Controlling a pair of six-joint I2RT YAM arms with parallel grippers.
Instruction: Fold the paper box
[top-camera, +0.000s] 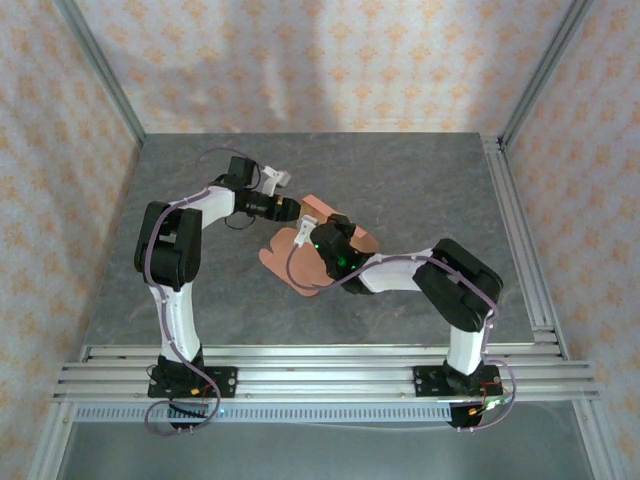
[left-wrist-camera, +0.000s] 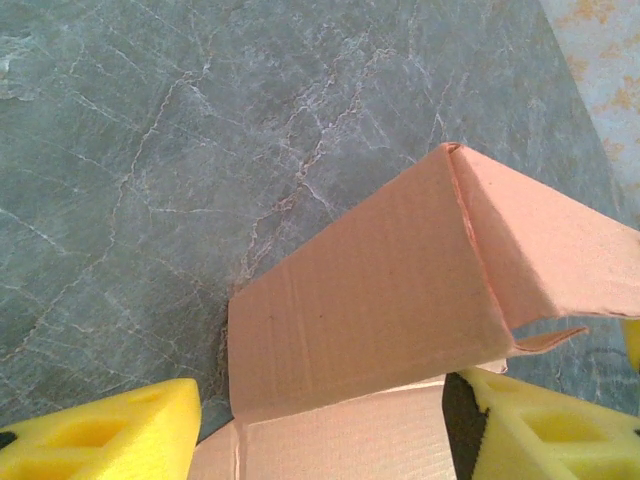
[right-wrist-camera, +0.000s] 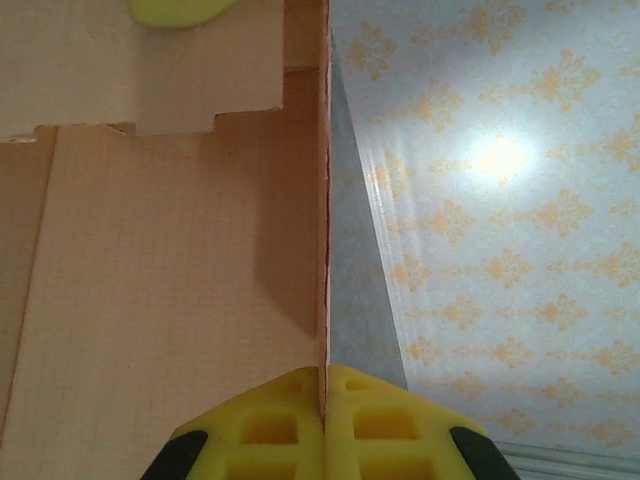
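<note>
Right gripper (right-wrist-camera: 323, 385) pinches an upright paper box (right-wrist-camera: 170, 260) wall. Left gripper (left-wrist-camera: 325, 405) wide, raised flap (left-wrist-camera: 370, 300) between its fingers (left-wrist-camera: 110, 430): should press along crease, squarely.

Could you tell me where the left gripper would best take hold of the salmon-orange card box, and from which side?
Probably the raised wall of the salmon-orange card box, in front of the open left gripper. Come over its free edge, one finger on each flat face: thin card may buckle if squeezed across its width. The right gripper pinches its panel this way.
</note>
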